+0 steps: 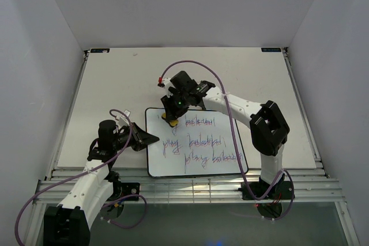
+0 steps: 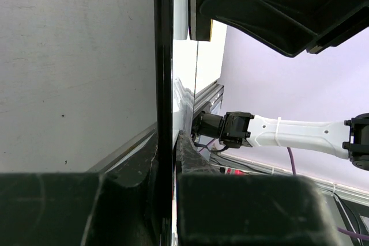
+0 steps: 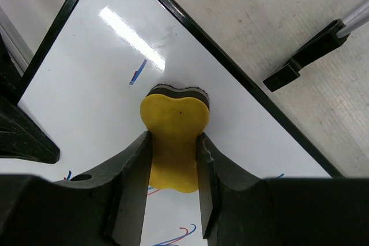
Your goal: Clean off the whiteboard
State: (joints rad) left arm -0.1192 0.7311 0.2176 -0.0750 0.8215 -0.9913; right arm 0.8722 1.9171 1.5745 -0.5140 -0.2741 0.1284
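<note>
The whiteboard (image 1: 199, 162) is held raised over the table's near middle, with purple-blue handwriting in three lines. My right gripper (image 1: 172, 114) is shut on the yellow eraser (image 1: 172, 122) and presses it on the board's far left part. In the right wrist view the eraser (image 3: 174, 119) sits between my fingers on the white surface (image 3: 86, 84), with a small blue mark beside it. My left gripper (image 1: 148, 138) is shut on the board's left edge. In the left wrist view the black frame (image 2: 164, 56) runs between its fingers (image 2: 138, 165).
A small black stand piece (image 3: 302, 59) lies on the table just beyond the board's far edge. The right arm (image 2: 288, 133) reaches over the board. White walls enclose the table on three sides, and a metal rail (image 1: 190, 185) runs along its near edge.
</note>
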